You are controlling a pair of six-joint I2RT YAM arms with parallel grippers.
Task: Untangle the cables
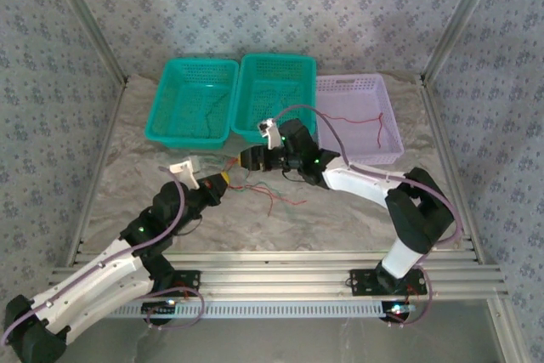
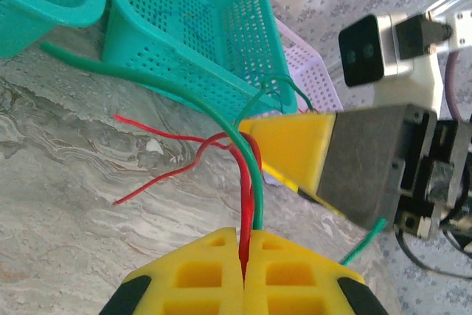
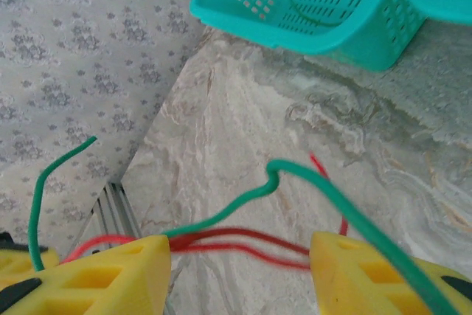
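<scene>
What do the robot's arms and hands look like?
The left arm and right arm are white with chunky black joints. A purple-grey hose runs along each, and tiny green lights glow on them. The left hand and right hand have blocky yellow fingers with square holes, and a small white camera beside each.

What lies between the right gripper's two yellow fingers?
In the right wrist view, the cables, red ones and a green one, span the gap of the open right gripper.
</scene>
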